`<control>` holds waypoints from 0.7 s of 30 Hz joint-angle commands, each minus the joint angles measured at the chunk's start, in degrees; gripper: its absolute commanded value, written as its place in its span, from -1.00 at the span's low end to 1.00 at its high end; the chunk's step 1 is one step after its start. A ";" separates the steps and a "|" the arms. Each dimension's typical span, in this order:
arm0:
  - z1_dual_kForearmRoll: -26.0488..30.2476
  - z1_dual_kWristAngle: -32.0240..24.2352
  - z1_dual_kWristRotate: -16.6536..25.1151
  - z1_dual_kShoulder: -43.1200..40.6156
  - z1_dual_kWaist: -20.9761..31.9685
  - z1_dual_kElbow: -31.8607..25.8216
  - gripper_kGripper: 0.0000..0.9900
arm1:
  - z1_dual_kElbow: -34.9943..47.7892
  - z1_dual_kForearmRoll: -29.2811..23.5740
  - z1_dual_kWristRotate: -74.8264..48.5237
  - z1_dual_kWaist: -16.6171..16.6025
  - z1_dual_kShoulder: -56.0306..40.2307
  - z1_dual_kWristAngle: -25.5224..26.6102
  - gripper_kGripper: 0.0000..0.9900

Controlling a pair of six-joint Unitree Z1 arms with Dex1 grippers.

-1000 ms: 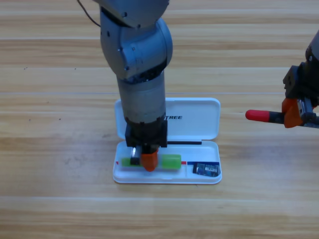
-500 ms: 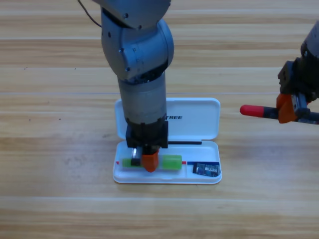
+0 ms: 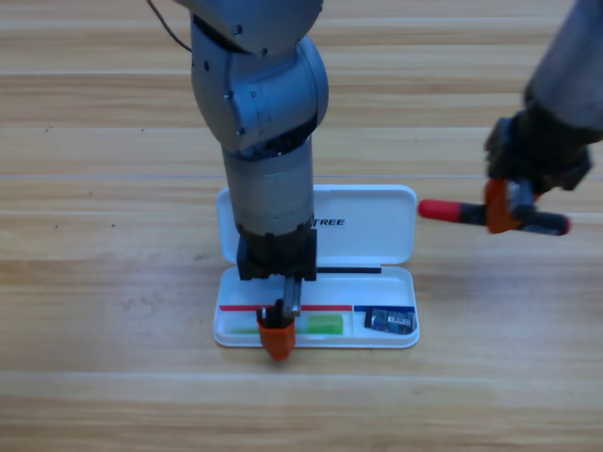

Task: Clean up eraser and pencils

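Observation:
The white case [image 3: 377, 235] lies open at the table's middle. In its front tray lies the light green pencil [image 3: 320, 326], flat and partly hidden by my left gripper [image 3: 279, 330]. That gripper points down over the tray's left half and stands open, with one orange jaw out at the tray's front rim. The dark eraser [image 3: 390, 321] sits in the tray's right compartment. To the right of the case, above the table, my right gripper [image 3: 501, 209] is shut on the black pencil with the red end [image 3: 443, 211], held level with the red end pointing left.
The left arm's grey body [image 3: 264, 122] rises over the case's left side and hides part of the lid. Bare wooden table [image 3: 113, 282] lies all around the case.
The left gripper has opened and let go of the green pencil, which now lies lower in the tray. The right gripper has carried the black pencil leftward and a little up, toward the case.

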 commanded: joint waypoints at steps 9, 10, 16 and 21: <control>3.46 3.96 6.26 -16.85 10.32 10.28 1.00 | -14.72 2.16 2.71 7.78 19.89 0.70 -1.00; 3.90 3.96 7.14 -18.17 11.91 10.63 1.00 | -16.56 2.77 2.79 8.14 21.21 0.70 -1.00; 4.52 3.08 12.15 -22.30 19.11 12.83 1.00 | -23.51 4.79 3.76 10.77 25.78 0.53 -1.00; 0.74 2.73 14.70 -21.60 20.61 17.13 1.00 | -26.85 6.02 4.20 12.09 28.24 0.53 -1.00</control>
